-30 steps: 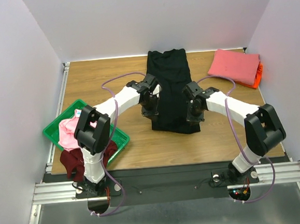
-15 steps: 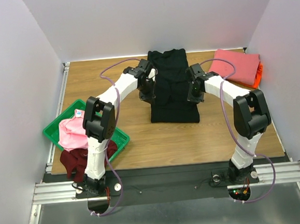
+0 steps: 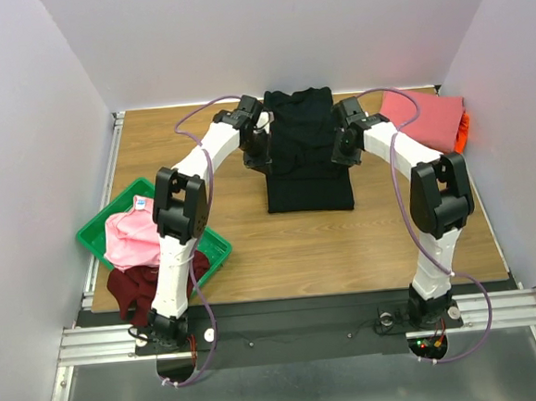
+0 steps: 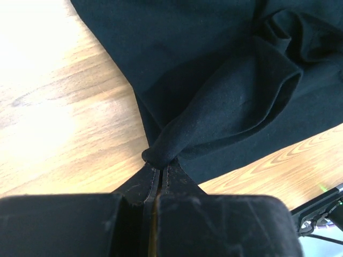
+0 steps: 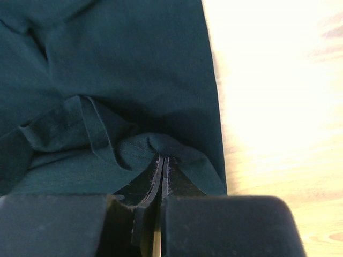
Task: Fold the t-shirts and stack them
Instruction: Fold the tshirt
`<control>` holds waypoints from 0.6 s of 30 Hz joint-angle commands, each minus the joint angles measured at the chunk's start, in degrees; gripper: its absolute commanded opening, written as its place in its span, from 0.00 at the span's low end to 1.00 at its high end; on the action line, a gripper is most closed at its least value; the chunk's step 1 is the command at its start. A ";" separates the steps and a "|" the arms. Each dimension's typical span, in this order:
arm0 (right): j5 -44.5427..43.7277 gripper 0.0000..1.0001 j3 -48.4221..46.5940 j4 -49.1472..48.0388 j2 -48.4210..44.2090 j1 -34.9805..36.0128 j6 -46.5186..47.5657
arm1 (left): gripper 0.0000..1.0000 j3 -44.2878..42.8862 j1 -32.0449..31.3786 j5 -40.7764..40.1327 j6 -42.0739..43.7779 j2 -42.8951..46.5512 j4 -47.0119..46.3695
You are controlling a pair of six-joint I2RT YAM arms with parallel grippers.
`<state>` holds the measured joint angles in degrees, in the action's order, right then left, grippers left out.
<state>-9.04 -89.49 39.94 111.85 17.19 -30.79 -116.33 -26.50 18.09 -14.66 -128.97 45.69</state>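
Observation:
The large black t-shirt (image 3: 306,156) lies lengthwise on the wooden table, its near part doubled over toward the back. My left gripper (image 3: 257,153) is shut on a pinch of its left edge; in the left wrist view the cloth (image 4: 214,85) bunches at my closed gripper (image 4: 159,166). My right gripper (image 3: 346,148) is shut on its right edge, and in the right wrist view the cloth (image 5: 118,69) folds over my closed gripper (image 5: 161,159). A folded coral-pink tee (image 3: 421,119) lies over an orange one (image 3: 464,130) at the back right. A light pink tee (image 3: 127,238) and a dark maroon tee (image 3: 134,287) sit at the left.
A shallow green tray (image 3: 209,253) at the near left holds the light pink tee, with the maroon tee spilling over its near edge. White walls close in the table on the left, back and right. Bare wood (image 3: 162,153) shows left of the black shirt.
Both grippers have carried the near hem of the black shirt away from me toward the back, so the shirt's near edge has drawn back and the cloth is doubled over.

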 commanded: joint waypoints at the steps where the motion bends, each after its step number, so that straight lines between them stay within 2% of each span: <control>1: -1.68 0.00 -3.14 -1.01 1.17 -1.28 1.52 | 0.00 -3.37 1.01 1.25 1.65 -0.76 0.80; 18: -2.04 0.00 -6.13 -1.01 3.72 -2.51 2.05 | 0.00 -7.59 1.89 3.36 5.07 -4.01 -4.21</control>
<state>-9.06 -92.27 39.88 115.39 15.73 -29.56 -120.55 -25.63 20.84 -11.03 -134.19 42.83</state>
